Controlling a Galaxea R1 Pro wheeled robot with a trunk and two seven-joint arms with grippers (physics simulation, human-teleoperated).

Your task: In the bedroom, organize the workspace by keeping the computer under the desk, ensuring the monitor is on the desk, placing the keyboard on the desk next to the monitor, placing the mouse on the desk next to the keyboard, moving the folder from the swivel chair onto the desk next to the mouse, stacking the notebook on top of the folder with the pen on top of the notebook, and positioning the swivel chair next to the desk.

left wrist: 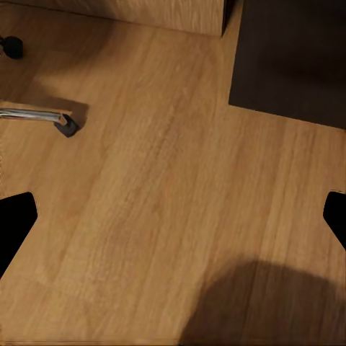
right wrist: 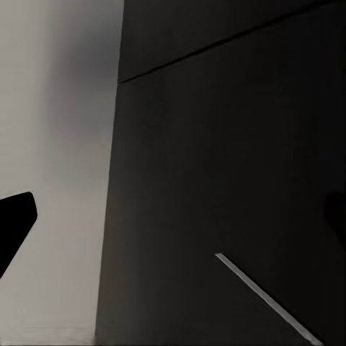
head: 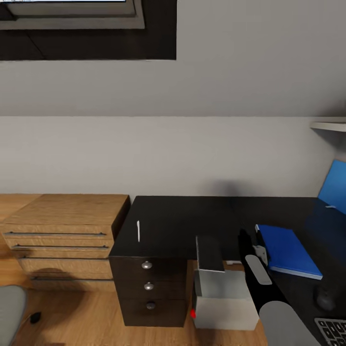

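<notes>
Over desk (head: pixel 192 216), right arm (head: pixel 262 274) outstretched

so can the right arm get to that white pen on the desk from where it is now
Probably yes. The pen lies alone on bare desk near the left end, and the right gripper hangs open above the desktop; nothing stands between.

- Left gripper (left wrist: pixel 173 216): bare light wood floor (left wrist: pixel 158 187) below it; a chrome chair leg with black castor (left wrist: pixel 61 121) stands to one side.
- Right gripper (right wrist: pixel 173 216): long black desk top (head: pixel 192 221) ahead lies bare but for a thin pale strip.
</notes>
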